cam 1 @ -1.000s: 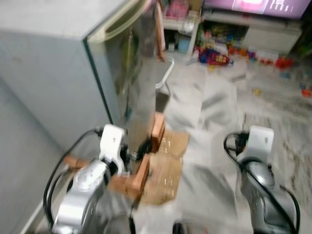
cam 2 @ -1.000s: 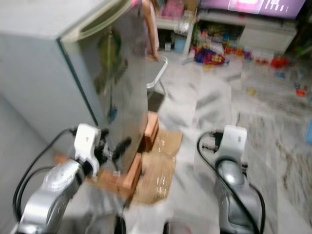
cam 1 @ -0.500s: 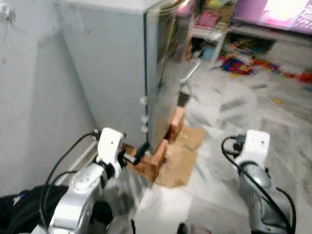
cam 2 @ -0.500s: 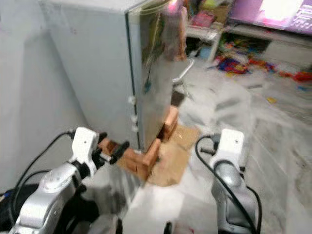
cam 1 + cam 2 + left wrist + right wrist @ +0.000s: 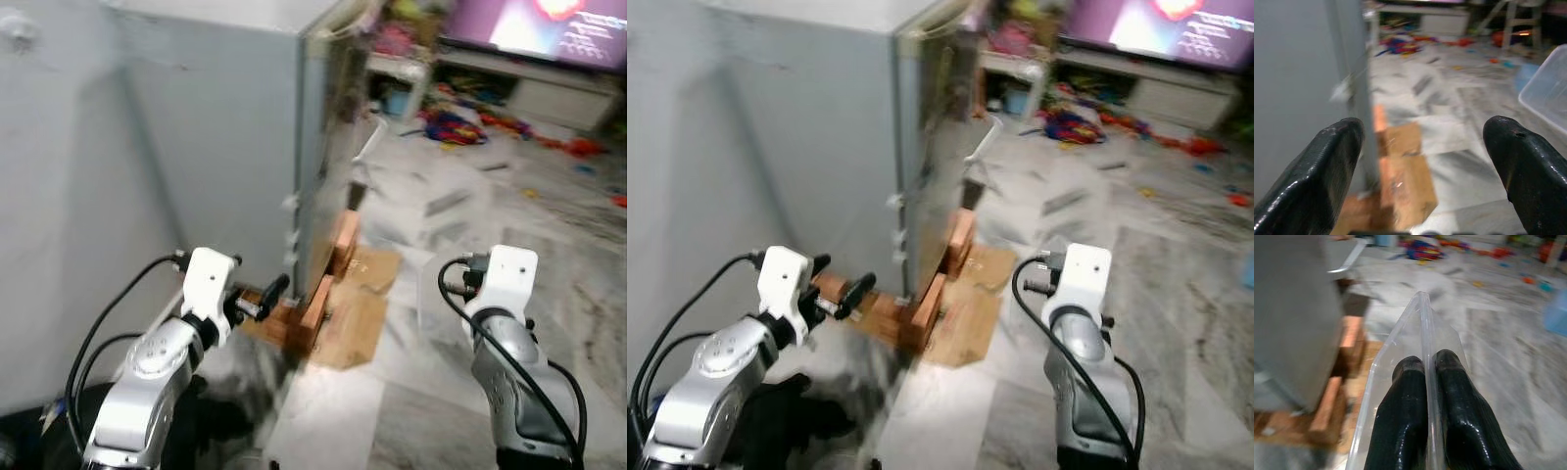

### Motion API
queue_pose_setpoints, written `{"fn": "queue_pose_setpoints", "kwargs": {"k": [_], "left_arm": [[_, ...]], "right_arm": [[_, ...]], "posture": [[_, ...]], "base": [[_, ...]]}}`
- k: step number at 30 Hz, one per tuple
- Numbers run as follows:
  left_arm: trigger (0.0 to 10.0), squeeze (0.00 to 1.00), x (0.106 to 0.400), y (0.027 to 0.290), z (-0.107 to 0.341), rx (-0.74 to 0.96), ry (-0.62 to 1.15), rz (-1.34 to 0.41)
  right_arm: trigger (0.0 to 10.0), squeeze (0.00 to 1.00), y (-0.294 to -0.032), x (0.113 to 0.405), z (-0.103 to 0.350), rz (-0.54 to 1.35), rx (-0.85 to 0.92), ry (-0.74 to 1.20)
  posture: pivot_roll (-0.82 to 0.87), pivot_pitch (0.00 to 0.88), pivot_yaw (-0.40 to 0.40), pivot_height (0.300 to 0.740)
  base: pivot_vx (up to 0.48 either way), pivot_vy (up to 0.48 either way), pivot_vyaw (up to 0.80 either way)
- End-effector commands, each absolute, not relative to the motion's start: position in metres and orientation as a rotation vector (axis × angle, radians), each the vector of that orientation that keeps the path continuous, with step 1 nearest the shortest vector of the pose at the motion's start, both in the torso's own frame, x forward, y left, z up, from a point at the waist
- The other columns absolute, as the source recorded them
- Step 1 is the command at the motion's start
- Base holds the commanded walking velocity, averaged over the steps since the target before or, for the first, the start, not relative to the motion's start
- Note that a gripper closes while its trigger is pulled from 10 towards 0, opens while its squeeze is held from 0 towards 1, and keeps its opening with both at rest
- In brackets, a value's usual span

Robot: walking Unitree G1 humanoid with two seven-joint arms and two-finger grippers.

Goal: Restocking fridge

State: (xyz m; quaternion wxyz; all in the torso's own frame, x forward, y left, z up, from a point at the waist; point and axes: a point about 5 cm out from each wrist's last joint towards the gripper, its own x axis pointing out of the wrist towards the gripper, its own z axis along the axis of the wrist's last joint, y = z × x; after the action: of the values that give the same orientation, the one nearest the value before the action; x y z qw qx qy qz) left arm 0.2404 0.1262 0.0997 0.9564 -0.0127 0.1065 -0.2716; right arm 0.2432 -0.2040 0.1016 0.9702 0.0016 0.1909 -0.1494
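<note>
Since half a second ago the camera has swung slightly, so the fridge point(image 5: 245, 137) now sits a little further left and more of the toy-strewn floor shows beyond it. It is a tall, smooth grey metal box with a glossy door face, closed, standing raised on reddish-brown bricks point(image 5: 318, 294), with a flat sheet of brown cardboard point(image 5: 358, 313) spread on the pale marbled tile floor point(image 5: 470, 215) just beside them. Left of the fridge rises a plain grey wall point(image 5: 59, 196). The left gripper point(image 5: 263, 296) hovers low, just beside the fridge's front lower corner and over the bricks, not touching either; in the left wrist view its rounded black fingers point(image 5: 1317, 171) are spread wide apart with nothing between them. The right gripper point(image 5: 1426, 382) is well apart from the fridge, out over the open floor; its two fingers are pinched together on the thin rim of a clear plastic container point(image 5: 1400, 338), a transparent, straight-edged bin hanging from that grip. Colourful toys point(image 5: 451, 127) lie blurred in the background.
</note>
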Motion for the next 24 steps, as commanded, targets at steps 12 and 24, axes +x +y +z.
{"fn": "queue_pose_setpoints", "kwargs": {"k": [12,24], "left_arm": [[10.0,0.0,0.239,0.116,0.106,-0.022,0.169,-0.569],[10.0,0.0,0.253,0.123,0.105,0.019,0.148,-0.456]], "right_arm": [[10.0,0.0,-0.207,0.243,0.105,-0.311,-0.013,0.37],[10.0,0.0,-0.211,0.238,0.098,-0.334,-0.014,0.406]], "posture": [[0.02,0.004,-0.012,0.74],[0.02,0.009,-0.015,0.74]], "base": [[0.113,0.0,-0.34],[0.0,0.0,0.0]]}}
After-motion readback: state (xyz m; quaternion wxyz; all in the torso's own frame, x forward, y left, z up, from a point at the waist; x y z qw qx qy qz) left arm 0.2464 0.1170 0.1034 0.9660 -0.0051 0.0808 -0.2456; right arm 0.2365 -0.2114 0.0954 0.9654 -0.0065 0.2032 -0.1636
